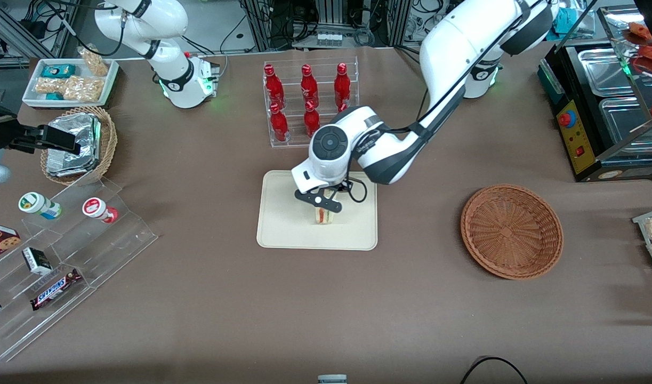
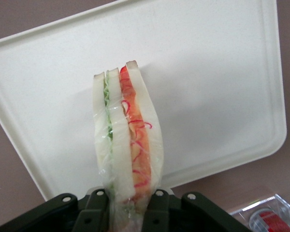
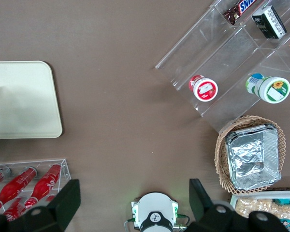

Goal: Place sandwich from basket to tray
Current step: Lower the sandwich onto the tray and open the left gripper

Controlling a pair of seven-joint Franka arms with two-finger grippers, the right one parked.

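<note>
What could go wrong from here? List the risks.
The left gripper pinches the clear-wrapped triangular sandwich by one end above the cream rectangular tray. The slick wrap could slip. Released on its narrow edge, it may topple. The rack of red bottles stands close to the arm's retreat.

You will find the gripper (image 1: 322, 205) over the tray (image 1: 283, 234), clamping the sandwich (image 1: 322, 215) above it; the basket (image 1: 511, 230) sits well apart toward the working arm's end.

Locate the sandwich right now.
The sandwich is held in the gripper, whose fingers are shut on it, over the middle of the tray; the basket lies toward the working arm's end.
</note>
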